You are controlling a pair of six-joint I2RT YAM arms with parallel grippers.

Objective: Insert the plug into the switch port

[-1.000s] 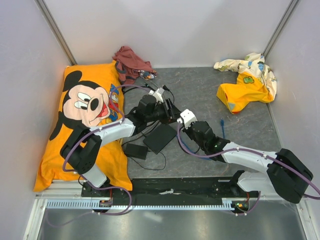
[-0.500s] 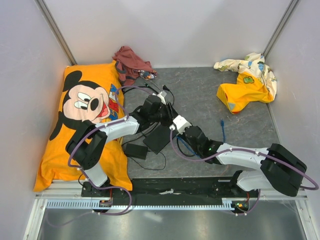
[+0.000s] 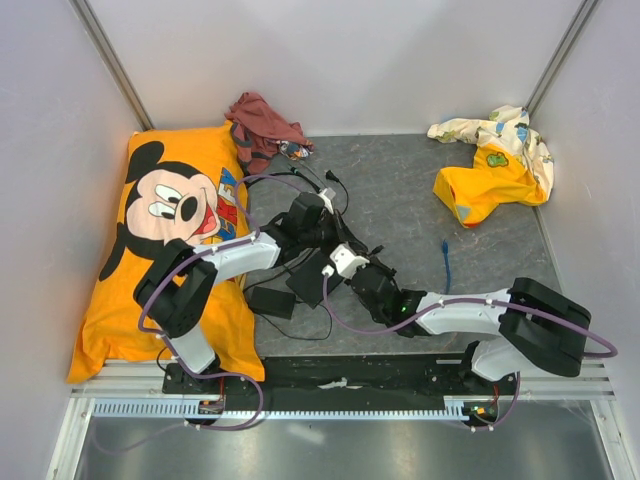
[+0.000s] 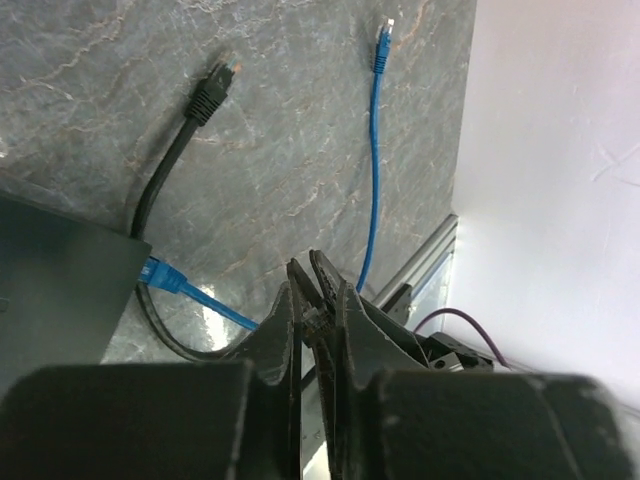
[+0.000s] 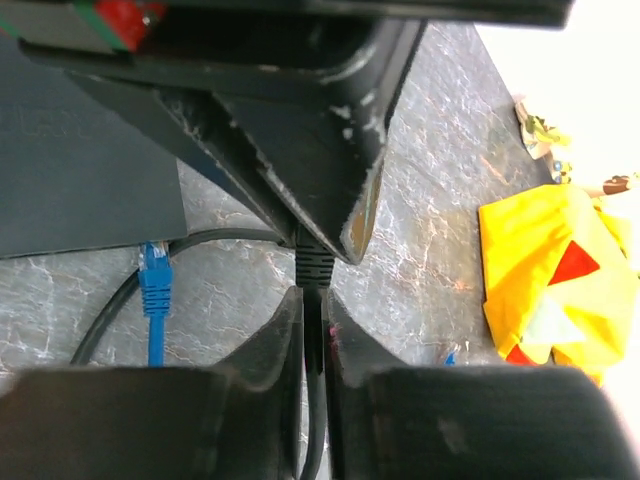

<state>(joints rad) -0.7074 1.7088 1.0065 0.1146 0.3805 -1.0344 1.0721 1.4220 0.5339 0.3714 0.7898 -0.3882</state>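
The right gripper (image 5: 312, 300) has barely shifted — jaws pinching the black plug (image 5: 314, 262); on the left gripper (image 4: 312, 275) they sit closed on it too.

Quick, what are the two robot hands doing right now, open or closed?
Left gripper: fingers closed on the black cable's plug.
Right gripper: fingers closed on the black cable.

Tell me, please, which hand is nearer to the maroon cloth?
Left. The left hand is on the near side and slightly right of the maroon cloth; the right hand lies farther that way, fingertips almost meeting the left hand's.
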